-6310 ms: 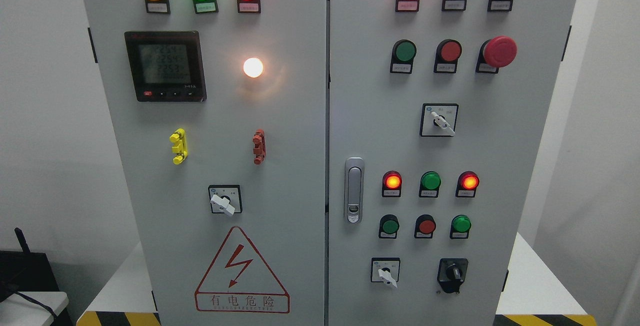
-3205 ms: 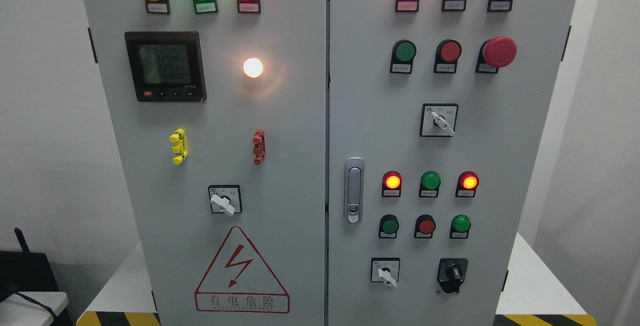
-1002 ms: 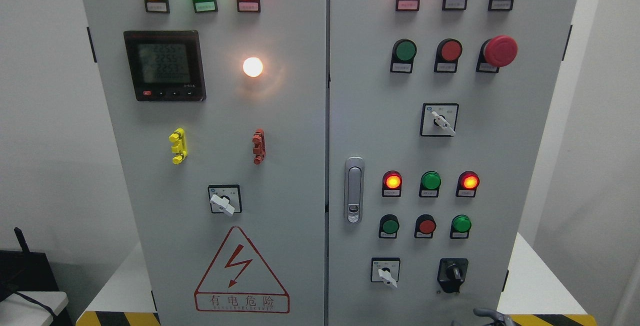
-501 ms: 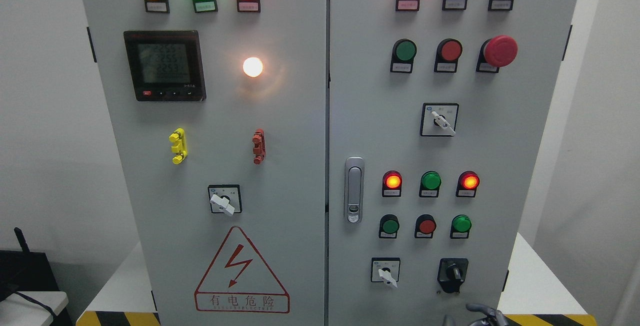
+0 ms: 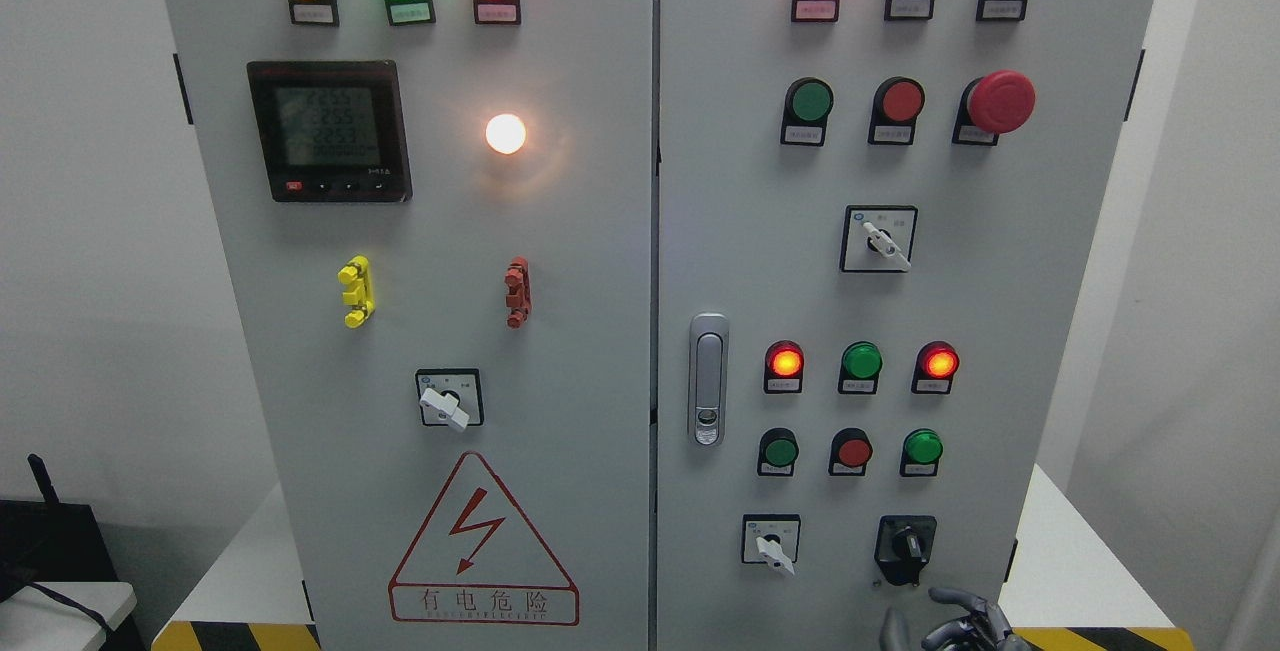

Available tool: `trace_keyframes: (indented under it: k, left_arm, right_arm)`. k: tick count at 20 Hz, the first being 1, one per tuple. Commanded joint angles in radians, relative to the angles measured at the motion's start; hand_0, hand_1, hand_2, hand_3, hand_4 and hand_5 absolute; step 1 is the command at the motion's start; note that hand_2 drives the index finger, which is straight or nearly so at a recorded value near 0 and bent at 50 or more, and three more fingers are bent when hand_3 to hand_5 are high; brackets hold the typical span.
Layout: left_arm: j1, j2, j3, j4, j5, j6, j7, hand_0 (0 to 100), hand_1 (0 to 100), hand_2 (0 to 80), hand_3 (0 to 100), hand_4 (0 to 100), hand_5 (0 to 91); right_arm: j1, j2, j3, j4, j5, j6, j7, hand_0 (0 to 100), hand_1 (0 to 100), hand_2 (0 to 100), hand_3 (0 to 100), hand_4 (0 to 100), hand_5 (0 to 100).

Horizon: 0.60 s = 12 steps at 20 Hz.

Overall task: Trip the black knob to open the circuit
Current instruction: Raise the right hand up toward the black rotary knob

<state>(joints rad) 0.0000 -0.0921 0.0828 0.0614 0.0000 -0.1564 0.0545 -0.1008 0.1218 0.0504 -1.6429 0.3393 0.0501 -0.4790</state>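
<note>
The black knob (image 5: 906,542) sits on a black square plate at the lower right of the grey cabinet's right door (image 5: 1000,331), its pointer turned slightly right of upright. My right hand (image 5: 948,623) comes up from the bottom edge just below the knob, not touching it. Its dark fingers (image 5: 966,598) are spread and relaxed, with the thumb apart on the left and nothing held. Most of the hand and the whole arm are cut off below the picture. My left hand does not show.
A white-handled selector switch (image 5: 771,542) sits left of the knob. Red and green buttons (image 5: 853,452) and lit lamps (image 5: 785,362) are above it. A silver door latch (image 5: 708,380) is near the door seam. The red mushroom stop button (image 5: 1000,102) protrudes at upper right.
My right hand has risen from the bottom edge toward the black knob, with more of its fingers showing now. The knob and the panel lights are unchanged.
</note>
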Motion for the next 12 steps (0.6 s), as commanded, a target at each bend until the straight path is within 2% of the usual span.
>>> trace_keyframes:
  k: [1, 12]
  left_arm:
    - [-0.008, 0.0, 0.0, 0.0, -0.034, 0.0, -0.001, 12, 39, 0.0, 0, 0, 0.0]
    - [-0.008, 0.0, 0.0, 0.0, -0.032, 0.0, -0.001, 12, 39, 0.0, 0, 0, 0.0]
  right_arm:
    - [-0.019, 0.005, -0.014, 0.055, -0.005, -0.001, -0.004, 27, 78, 42, 79, 85, 95]
    - [-0.063, 0.004, -0.027, 0.086, -0.006, -0.001, -0.016, 26, 78, 41, 79, 85, 95]
